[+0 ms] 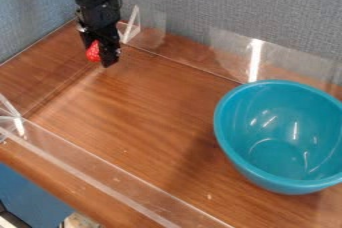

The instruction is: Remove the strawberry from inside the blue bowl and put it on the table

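at table's (120,102) far-left corner, hand (102,53) points down w/ strawberry (94,52).

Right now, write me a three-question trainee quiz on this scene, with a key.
1. True or false: the strawberry lies inside the blue bowl.
2. Where is the gripper? A) above the bowl B) near the table's far left corner C) out of view
3. Fill in: the strawberry sits between the gripper's ____.

Key: 1. False; the bowl is empty. 2. B, by the clear wall at the back of the table. 3. Fingers; the gripper is closed on the strawberry, and whether the fruit touches the wood cannot be told.
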